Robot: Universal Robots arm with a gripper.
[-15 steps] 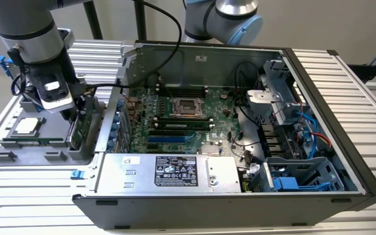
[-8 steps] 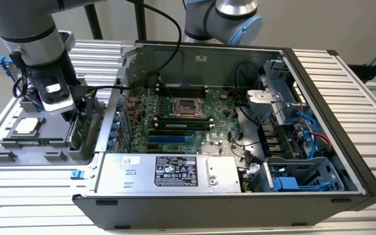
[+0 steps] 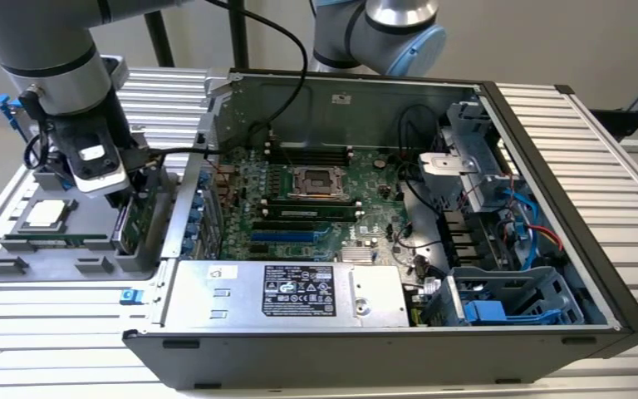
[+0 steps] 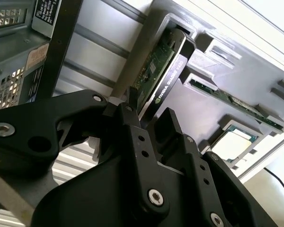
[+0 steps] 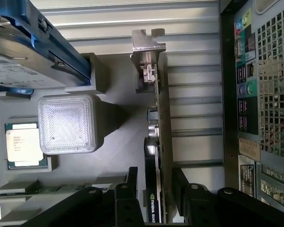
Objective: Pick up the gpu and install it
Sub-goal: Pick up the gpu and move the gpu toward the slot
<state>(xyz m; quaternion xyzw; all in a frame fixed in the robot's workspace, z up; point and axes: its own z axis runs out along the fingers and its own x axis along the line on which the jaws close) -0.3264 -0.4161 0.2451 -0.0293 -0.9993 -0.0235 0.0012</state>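
One gripper (image 5: 156,189) straddles one graphics card (image 5: 162,118), jaws spread apart.
The green-and-black card, silver bracket at one end, stands on edge along the gray tray's (image 5: 118,156) edge nearest the computer case (image 5: 274,71).

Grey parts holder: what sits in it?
The gpu on edge with the open hand astride it, processor, memory stick, hard drive. The holder hides its lower edge.

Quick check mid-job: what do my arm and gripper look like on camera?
The arm is silver-grey tubing with black bands; a black cable trails to its wrist. The gripper is matte black, with jointed linkage fingers studded with silver screws.
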